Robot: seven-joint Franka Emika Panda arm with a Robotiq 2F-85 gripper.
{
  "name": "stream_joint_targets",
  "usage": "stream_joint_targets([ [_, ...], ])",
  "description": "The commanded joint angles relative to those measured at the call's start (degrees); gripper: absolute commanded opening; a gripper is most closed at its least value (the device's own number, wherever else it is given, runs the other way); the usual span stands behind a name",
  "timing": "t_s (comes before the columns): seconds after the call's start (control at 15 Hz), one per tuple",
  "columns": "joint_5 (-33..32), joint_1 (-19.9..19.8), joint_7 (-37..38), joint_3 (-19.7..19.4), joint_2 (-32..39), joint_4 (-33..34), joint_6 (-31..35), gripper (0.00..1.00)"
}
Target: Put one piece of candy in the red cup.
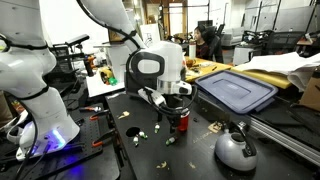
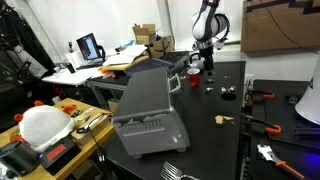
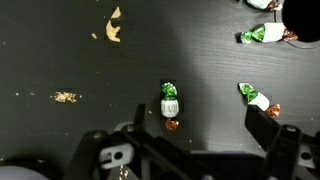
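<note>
The red cup (image 1: 181, 121) stands on the black table just below and right of my gripper (image 1: 166, 97); it also shows in an exterior view (image 2: 193, 72) beside the gripper (image 2: 205, 62). Several green-and-white wrapped candies lie on the table. In the wrist view one candy (image 3: 169, 101) lies between my open fingers (image 3: 195, 125), nearer the left one. Another candy (image 3: 254, 96) lies by the right finger and a third (image 3: 262, 34) farther off. The gripper is open, empty and hovers above the table.
A grey toaster oven (image 2: 145, 110) stands at the table's edge. A blue-lidded bin (image 1: 236, 90) and a metal kettle (image 1: 236, 149) sit near the cup. Loose candies (image 1: 142, 134) and crumbs (image 3: 113, 26) are scattered on the table.
</note>
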Motion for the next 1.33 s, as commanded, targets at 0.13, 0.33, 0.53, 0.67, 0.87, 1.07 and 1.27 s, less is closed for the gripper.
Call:
stream_joint_targets([
  [0.13, 4.02, -3.2, -1.63, 1.81, 3.88, 5.89, -1.41, 1.0],
  [0.33, 4.26, -4.28, -1.31, 1.89, 5.59, 7.82, -1.65, 1.0],
  [0.53, 3.98, -5.38, -1.43, 1.85, 6.83, 8.75, -1.87, 1.0],
  [0.67, 4.19, -6.09, -1.52, 2.07, 7.28, 8.8, -1.95, 1.0],
  [0.87, 4.51, -7.03, -2.18, 2.56, 7.46, 8.26, -2.36, 1.0],
  [1.07, 4.32, -7.49, -2.26, 2.79, 7.69, 7.61, -2.28, 1.0],
  [1.27, 4.26, -7.91, -2.6, 3.25, 7.74, 6.64, -1.8, 1.0],
])
